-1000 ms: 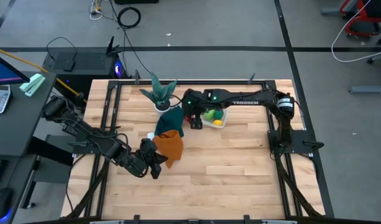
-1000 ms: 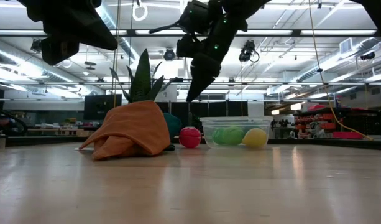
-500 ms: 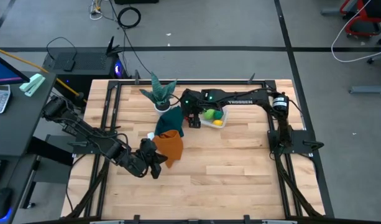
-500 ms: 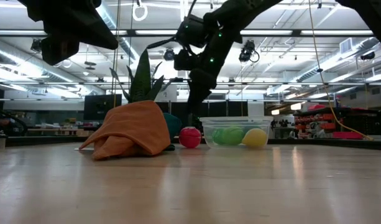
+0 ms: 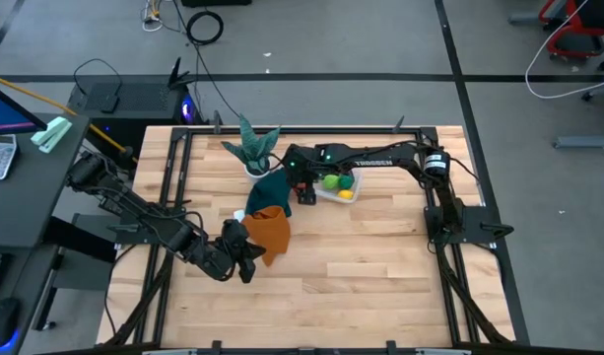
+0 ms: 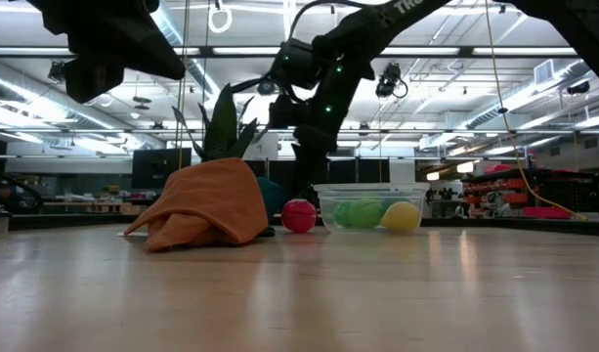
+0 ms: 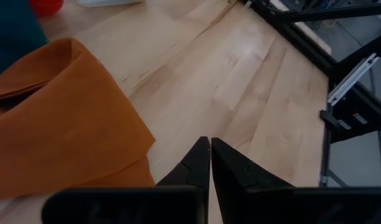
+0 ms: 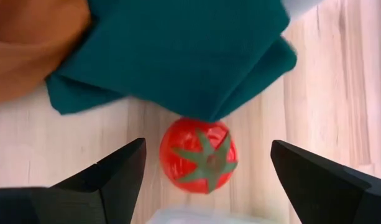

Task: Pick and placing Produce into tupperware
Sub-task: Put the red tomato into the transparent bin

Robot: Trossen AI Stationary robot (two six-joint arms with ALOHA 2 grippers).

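Near the table's far edge, the right gripper [image 8: 202, 168] hangs wide open over the red tomato [image 8: 199, 155], wedged between teal cloth [image 8: 178, 56] and tupperware [image 5: 339, 187]; descending fingers could snag either.

A red tomato [image 8: 199, 155] is showing a dark green star-shaped top, lying against a teal cloth [image 8: 178, 50] beside an orange cloth [image 6: 199, 203]. Inside the clear tupperware [image 6: 368, 207], a light green piece [image 6: 356, 213] and a yellow piece [image 6: 402, 216] are showing. The tabletop [image 5: 361, 256] is showing pale wooden planks, both arms are looking black, and the plant [image 5: 254, 143] is showing teal leaves over a white pot.
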